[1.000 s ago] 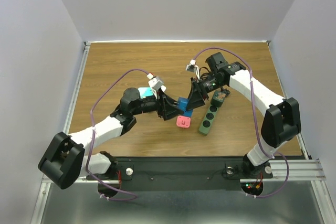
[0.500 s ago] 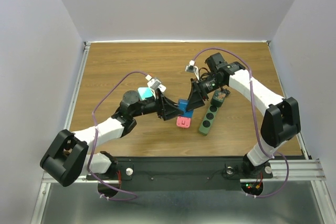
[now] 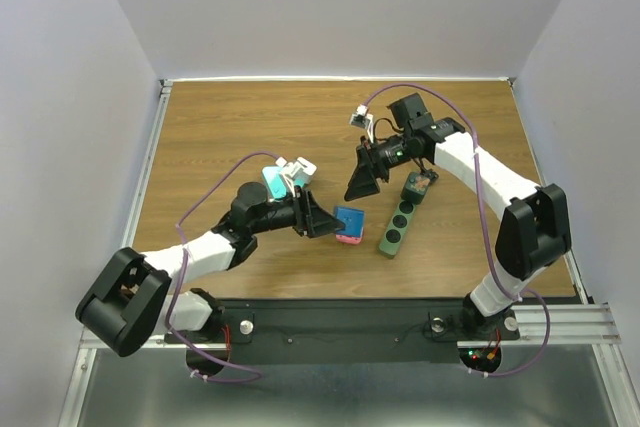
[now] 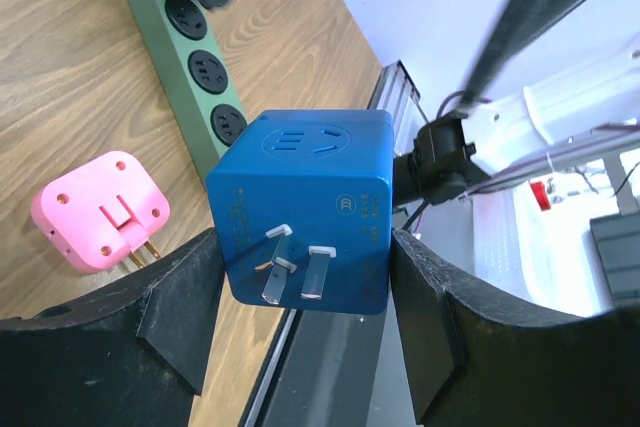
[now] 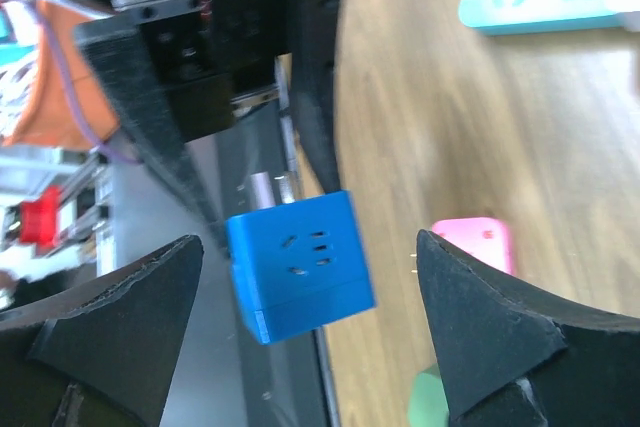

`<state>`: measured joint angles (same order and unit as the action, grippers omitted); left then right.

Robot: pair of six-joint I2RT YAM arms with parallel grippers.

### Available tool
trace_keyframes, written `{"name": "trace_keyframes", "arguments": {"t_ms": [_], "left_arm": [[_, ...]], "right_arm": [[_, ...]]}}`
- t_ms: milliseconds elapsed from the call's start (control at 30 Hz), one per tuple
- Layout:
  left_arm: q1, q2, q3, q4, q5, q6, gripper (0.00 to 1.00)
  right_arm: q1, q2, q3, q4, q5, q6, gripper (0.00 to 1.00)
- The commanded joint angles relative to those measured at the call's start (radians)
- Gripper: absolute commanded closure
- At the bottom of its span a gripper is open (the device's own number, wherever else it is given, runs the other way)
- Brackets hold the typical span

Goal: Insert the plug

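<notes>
My left gripper [image 3: 338, 219] is shut on a blue cube plug [image 3: 351, 218] and holds it above the table; in the left wrist view the cube [image 4: 305, 207] sits between both fingers with its metal prongs facing the camera. The green power strip [image 3: 397, 226] lies just right of it, and also shows in the left wrist view [image 4: 185, 47]. My right gripper [image 3: 360, 183] is open and empty, up and back from the cube. In the right wrist view the cube [image 5: 300, 267] hangs apart between the spread fingers [image 5: 110, 317].
A pink adapter [image 3: 347, 239] lies on the wood just under the cube, prongs out to the side. A dark plug [image 3: 420, 185] sits at the strip's far end. A teal power strip [image 3: 272, 179] lies behind the left arm. The table's near rail is close to the cube.
The right gripper has let go of the blue cube and pulled back and away. The left gripper has carried the cube lower, over the pink adapter.
</notes>
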<state>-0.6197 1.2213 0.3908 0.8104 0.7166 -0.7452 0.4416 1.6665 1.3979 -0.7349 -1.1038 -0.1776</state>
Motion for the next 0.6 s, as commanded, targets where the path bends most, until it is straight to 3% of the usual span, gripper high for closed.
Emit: {"name": "trace_keyframes", "arguments": {"t_ms": [0, 200, 367, 567], "left_arm": [[0.014, -0.049, 0.003, 0.044, -0.025, -0.045, 1.0], [0.08, -0.045, 0.006, 0.055, -0.007, -0.173, 1.0], [0.156, -0.051, -0.004, 0.133, 0.088, -0.298, 1.0], [0.181, -0.094, 0.063, 0.058, 0.144, -0.362, 1.0]], "right_arm": [[-0.02, -0.063, -0.031, 0.162, 0.1, 0.069, 0.08], [-0.026, -0.252, -0.131, 0.362, 0.242, 0.113, 0.07], [-0.024, -0.401, -0.256, 0.544, 0.228, 0.138, 0.06], [-0.012, -0.461, -0.37, 0.637, 0.252, 0.122, 0.06]]}}
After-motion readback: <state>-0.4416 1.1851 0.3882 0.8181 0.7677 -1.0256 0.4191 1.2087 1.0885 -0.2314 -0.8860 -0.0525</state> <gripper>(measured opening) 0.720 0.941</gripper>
